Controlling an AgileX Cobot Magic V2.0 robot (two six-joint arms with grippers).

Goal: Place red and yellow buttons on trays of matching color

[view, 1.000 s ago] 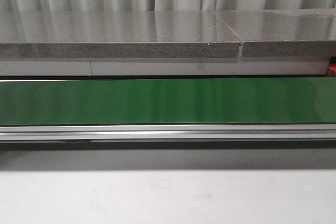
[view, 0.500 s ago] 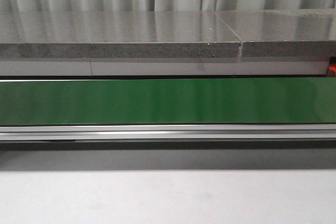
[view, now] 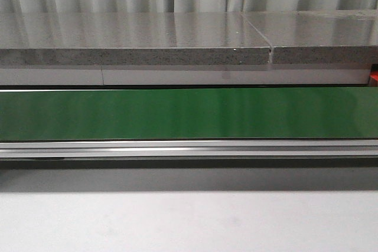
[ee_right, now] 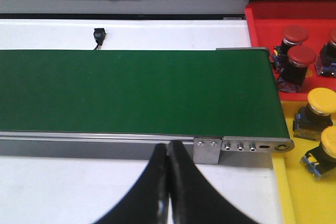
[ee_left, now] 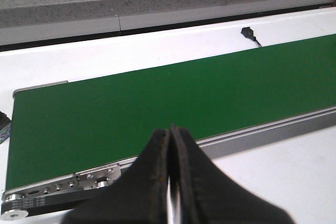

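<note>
While both my left gripper (ee_left: 171, 182) and right gripper (ee_right: 167, 182) sit pinched closed and empty over the matte green belt (ee_right: 131, 90), domed red buttons (ee_right: 302, 56) rest in the glossy red tray (ee_right: 262, 19) and yellow buttons (ee_right: 321, 100) in the yellow tray (ee_right: 302, 192).

Each end effector (ee_left: 170, 182) (ee_right: 167, 187) has black, tapered, curved fingers.

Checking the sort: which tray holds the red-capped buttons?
The red tray, beyond the belt's end; the yellow tray beside it holds yellow-capped ones.
</note>
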